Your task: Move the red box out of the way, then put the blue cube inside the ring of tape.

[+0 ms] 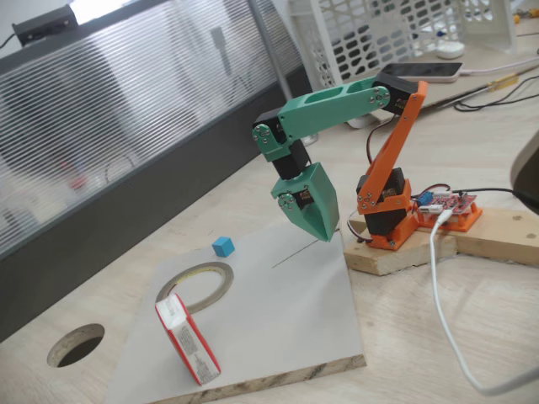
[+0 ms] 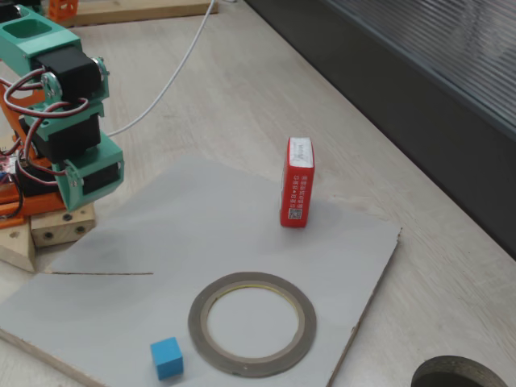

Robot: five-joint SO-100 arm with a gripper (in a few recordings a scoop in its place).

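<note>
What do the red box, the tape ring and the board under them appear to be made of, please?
Red box: likely printed cardboard, with creased edges and fine print. Tape ring: thin beige tape, probably paper or plastic. Board: seemingly chipboard with a smooth matte grey face; its cut edge looks speckled.

You have a red box [image 1: 187, 339] with white faces and small printed text, seen in both fixed views. The cube [image 1: 222, 246] is bright sky blue. The tape ring [image 2: 251, 323] looks beige-tan with a darker grey-brown outer face. All three sit on a plain pale grey board [image 2: 161, 242] with a speckled raw edge. Your arm is teal green with orange links and black servos; its gripper [image 1: 318, 220] is teal.
</note>
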